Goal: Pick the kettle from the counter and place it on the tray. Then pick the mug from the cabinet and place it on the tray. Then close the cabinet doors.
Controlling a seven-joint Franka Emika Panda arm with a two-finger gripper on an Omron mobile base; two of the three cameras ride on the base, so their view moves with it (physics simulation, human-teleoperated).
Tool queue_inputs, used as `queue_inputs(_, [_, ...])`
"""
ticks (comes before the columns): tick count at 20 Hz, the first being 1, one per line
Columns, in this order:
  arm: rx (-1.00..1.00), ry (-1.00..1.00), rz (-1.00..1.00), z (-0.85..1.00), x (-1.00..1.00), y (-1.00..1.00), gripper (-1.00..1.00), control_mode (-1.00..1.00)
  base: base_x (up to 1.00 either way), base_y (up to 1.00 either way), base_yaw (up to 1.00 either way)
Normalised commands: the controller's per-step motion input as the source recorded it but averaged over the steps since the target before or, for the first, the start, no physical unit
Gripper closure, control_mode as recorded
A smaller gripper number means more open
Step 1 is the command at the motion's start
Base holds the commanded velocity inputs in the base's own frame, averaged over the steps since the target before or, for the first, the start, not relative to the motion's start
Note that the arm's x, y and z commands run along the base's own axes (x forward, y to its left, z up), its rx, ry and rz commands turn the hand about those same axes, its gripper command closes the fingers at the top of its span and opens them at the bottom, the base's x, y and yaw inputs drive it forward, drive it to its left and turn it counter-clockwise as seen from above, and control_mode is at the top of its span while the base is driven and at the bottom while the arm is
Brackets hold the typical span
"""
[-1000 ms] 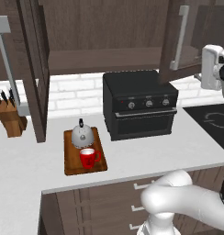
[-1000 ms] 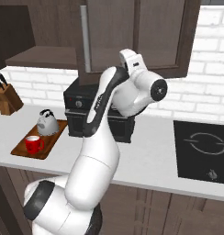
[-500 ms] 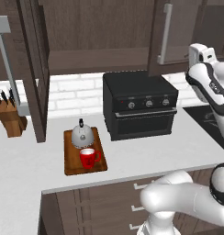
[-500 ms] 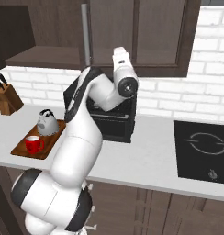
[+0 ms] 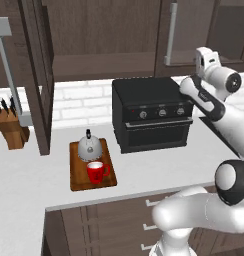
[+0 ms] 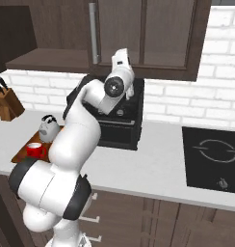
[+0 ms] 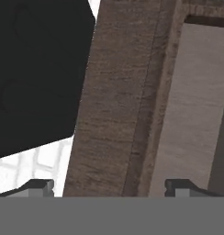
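Already done: rounded silver-grey metal kettle (image 5: 89,147) and small red mug (image 5: 96,172) on reddish-brown wooden tray (image 5: 77,180) | left: you shut the dark glass-panelled cabinet doors (image 5: 38,75) | end effector (image 7: 109,187) open, empty

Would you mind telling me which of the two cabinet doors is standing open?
The left door, above the knife block, juts edge-on over the counter; the right door lies nearly flush with the cabinet.

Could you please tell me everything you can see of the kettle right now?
The kettle is a small, dome-shaped, silver-grey metal pot with a black top handle and knob. It stands upright on the far end of the reddish-brown wooden tray, just behind the red mug, left of the black oven. Nothing grips it.
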Motion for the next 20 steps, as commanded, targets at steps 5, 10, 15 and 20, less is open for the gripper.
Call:
queue_inputs(5, [-0.03, 0.11, -0.13, -0.28, 0.54, 0.05, -1.00, -1.00, 0.00, 0.00, 0.00])
queue_inputs(10, [-0.03, 0.15, -0.07, -0.49, 0.58, 0.01, -1.00, -1.00, 0.00, 0.00, 0.00])
queue_inputs(15, [0.00, 0.21, -0.01, -0.71, 0.29, 0.02, -1.00, -1.00, 0.00, 0.00, 0.00])
queue_inputs(20, [0.00, 0.21, 0.00, -0.77, -0.03, 0.00, -1.00, -1.00, 0.00, 0.00, 0.00])
